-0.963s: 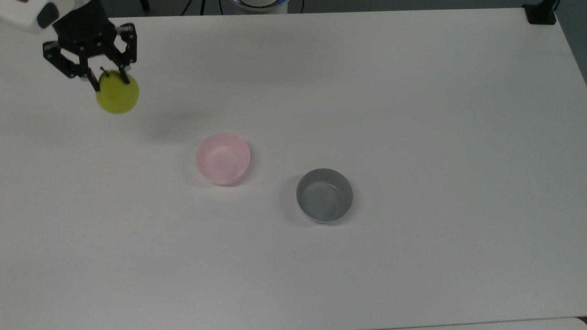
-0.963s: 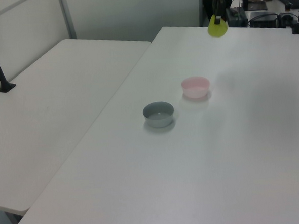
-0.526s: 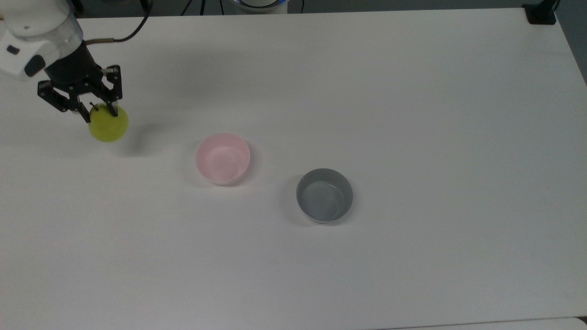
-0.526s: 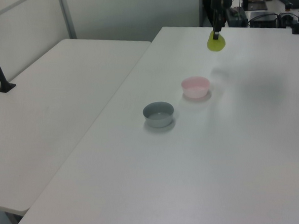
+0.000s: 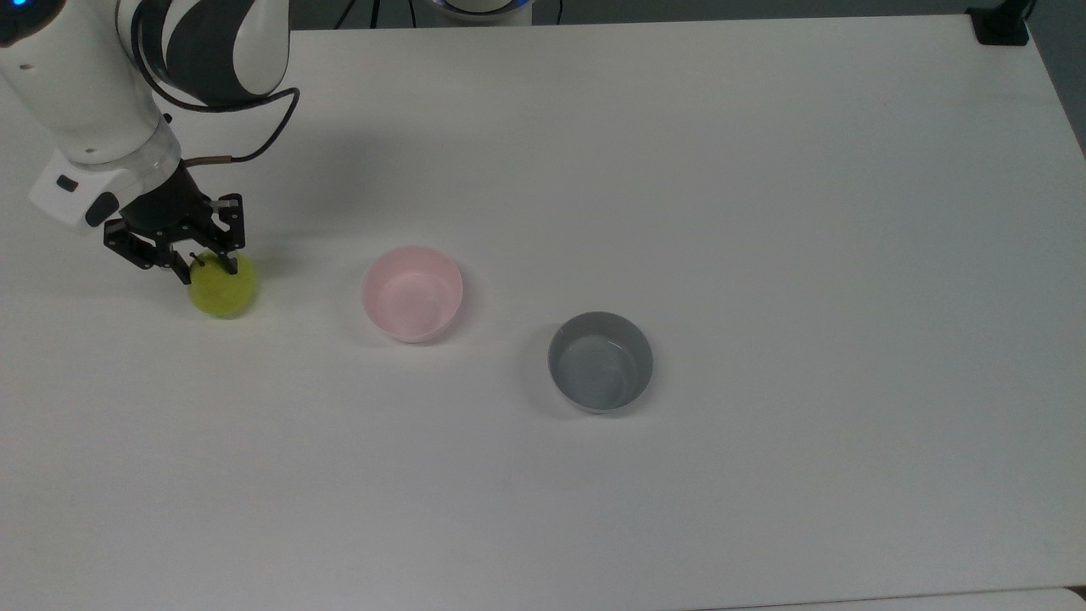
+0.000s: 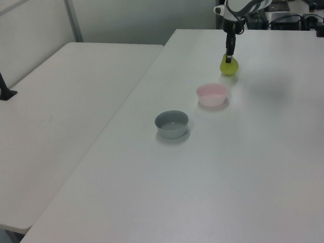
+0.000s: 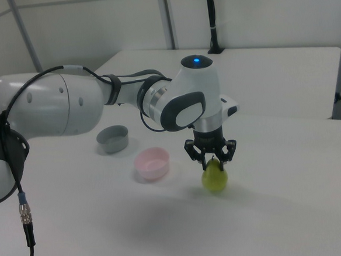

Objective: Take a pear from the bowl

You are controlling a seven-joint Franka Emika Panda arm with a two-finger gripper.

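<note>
One pear (image 5: 222, 286) is in play, and it sits low at the white table (image 5: 764, 212), well outside the pink bowl (image 5: 412, 293), off to the top view's left of it. The gripper (image 5: 206, 270) is pinched on the pear's upper part, its fingers closed beside the short stem. The bowl itself holds nothing, and the grey bowl (image 5: 601, 361) farther to the top view's right is likewise bare inside.

The step in hand looks like setting the fruit down on the tabletop. To do it well, the pear's underside should be fully settled on the surface before the fingers part, since a round fruit let go even slightly high is likely to roll. Parting the fingers slowly and lifting straight up, without dragging sideways, should keep the stem from catching. In the right view the pear (image 7: 214, 177) seems to touch the table, though contact is hard to confirm from this angle.

The arm reaches in from the top view's upper left, its white forearm sloping down to a black wrist. The gripper (image 7: 213, 162) points nearly straight down, directly above the fruit. In the left view it stands vertical over the pear (image 6: 229, 66), just beyond the pink bowl (image 6: 211, 94).
</note>
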